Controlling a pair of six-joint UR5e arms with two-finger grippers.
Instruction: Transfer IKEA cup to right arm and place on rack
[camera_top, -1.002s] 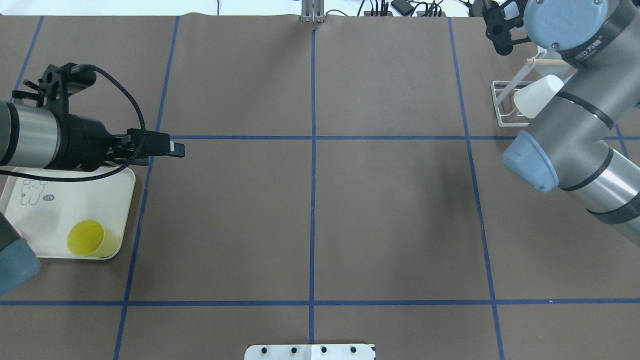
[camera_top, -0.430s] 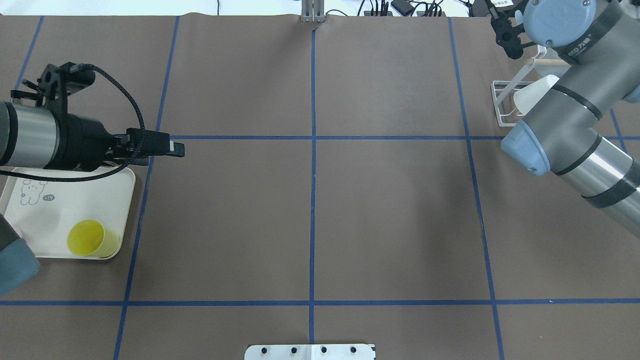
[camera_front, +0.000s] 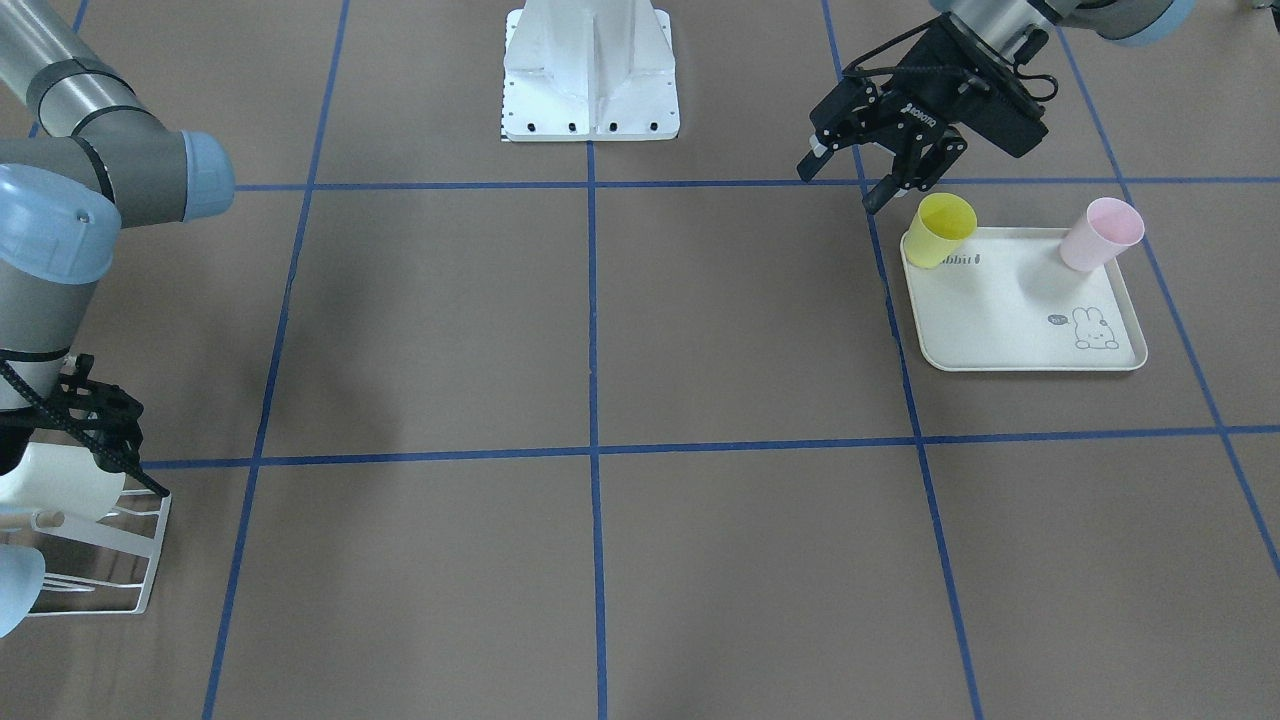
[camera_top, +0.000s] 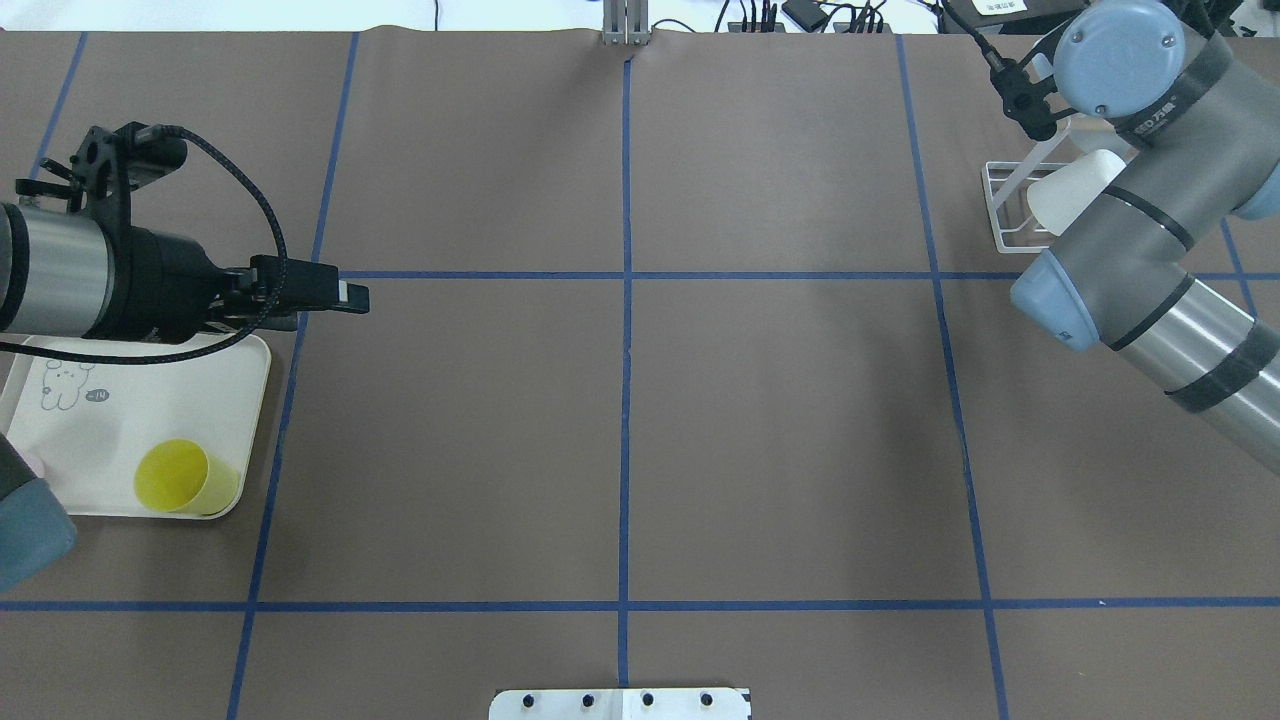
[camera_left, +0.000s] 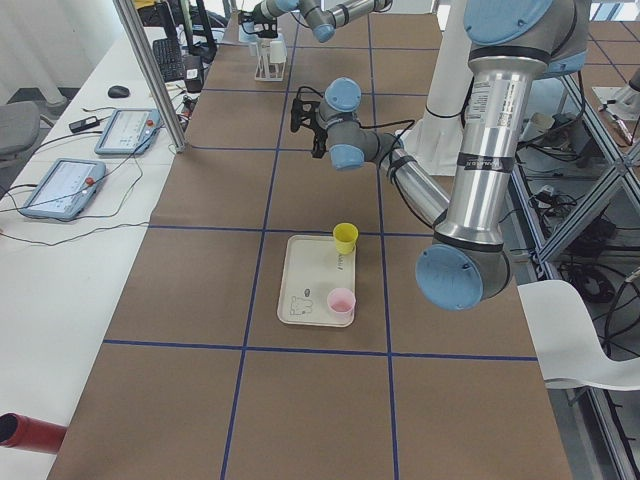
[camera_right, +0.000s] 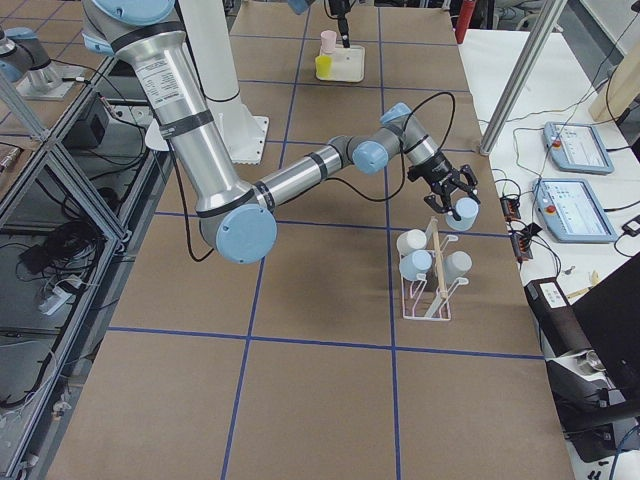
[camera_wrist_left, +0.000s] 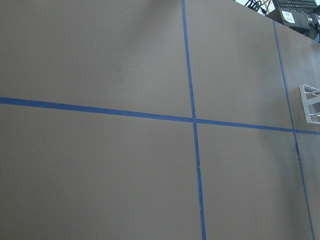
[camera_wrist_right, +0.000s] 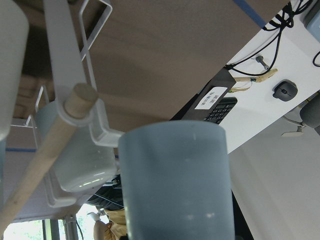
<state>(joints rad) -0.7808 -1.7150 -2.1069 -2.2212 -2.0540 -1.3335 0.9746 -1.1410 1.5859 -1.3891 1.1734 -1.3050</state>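
My right gripper (camera_right: 452, 200) is shut on a pale blue cup (camera_right: 461, 213) and holds it just beside the top of the white wire rack (camera_right: 430, 290). In the right wrist view the blue cup (camera_wrist_right: 175, 185) fills the middle, close to the rack's wooden dowel (camera_wrist_right: 55, 135) and a white cup (camera_wrist_right: 82, 165) on a prong. In the overhead view the rack (camera_top: 1003, 215) is partly hidden by the right arm. My left gripper (camera_front: 850, 185) is open and empty, beside a yellow cup (camera_front: 940, 230).
A cream rabbit tray (camera_front: 1010, 325) holds the yellow cup and a pink cup (camera_front: 1098, 233). In the overhead view the tray (camera_top: 160, 390) lies at the left edge with the yellow cup (camera_top: 185, 478). The rack carries several white cups (camera_right: 413, 252).
My right arm has swung so the gripper with the blue cup moved right and closer over the rack. The left arm has hardly moved.
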